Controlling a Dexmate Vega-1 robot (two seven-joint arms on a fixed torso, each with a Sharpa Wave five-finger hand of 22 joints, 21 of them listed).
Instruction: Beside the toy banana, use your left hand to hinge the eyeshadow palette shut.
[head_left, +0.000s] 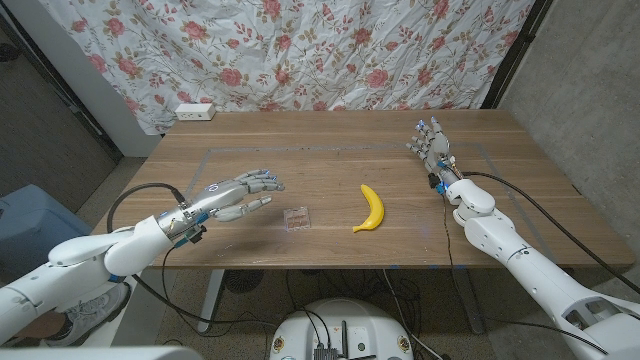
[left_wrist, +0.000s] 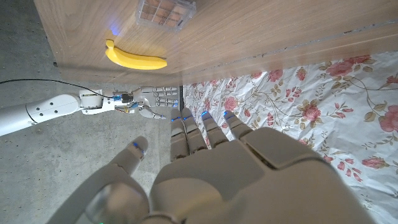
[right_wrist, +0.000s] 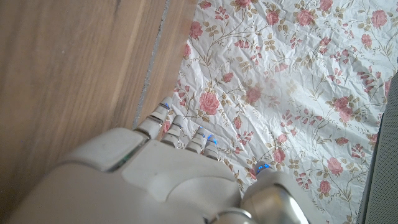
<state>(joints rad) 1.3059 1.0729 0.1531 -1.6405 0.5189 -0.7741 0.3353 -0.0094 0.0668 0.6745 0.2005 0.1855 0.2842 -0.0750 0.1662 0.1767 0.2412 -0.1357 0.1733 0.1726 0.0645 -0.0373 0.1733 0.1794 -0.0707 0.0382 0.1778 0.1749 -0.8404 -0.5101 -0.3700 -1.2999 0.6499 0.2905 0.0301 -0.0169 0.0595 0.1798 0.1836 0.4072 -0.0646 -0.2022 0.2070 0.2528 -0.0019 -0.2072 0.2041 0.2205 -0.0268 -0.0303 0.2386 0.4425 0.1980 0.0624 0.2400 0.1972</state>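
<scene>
Fingers (head_left: 262, 181) of the left hand (head_left: 238, 193) are spread and reach out to the right above the table (head_left: 330, 140), grasping nothing; they stop short of the eyeshadow palette (head_left: 296, 219), which lies just to their right and slightly nearer. From the left wrist view the same fingers (left_wrist: 205, 127) show extended and apart, the thumb off to one side, with the eyeshadow palette (left_wrist: 165, 12) lying on the wood ahead of them. Whether the palette's lid is fully down I cannot tell; it looks like a small clear case lying flat, with rows of brownish pans visible through it

Right of the palette, a little apart from it, lies the toy banana (head_left: 372, 208), yellow, its curve bowing to the right. The palette and banana sit in the middle of the table toward its near edge

Well to the right and farther back, the right hand (head_left: 433, 146) is over the table with its fingers stretched out and slightly apart, holding nothing. A flowered cloth (head_left: 330, 50) hangs behind the table, and a white power strip (head_left: 195, 111) sits at the far left corner
</scene>
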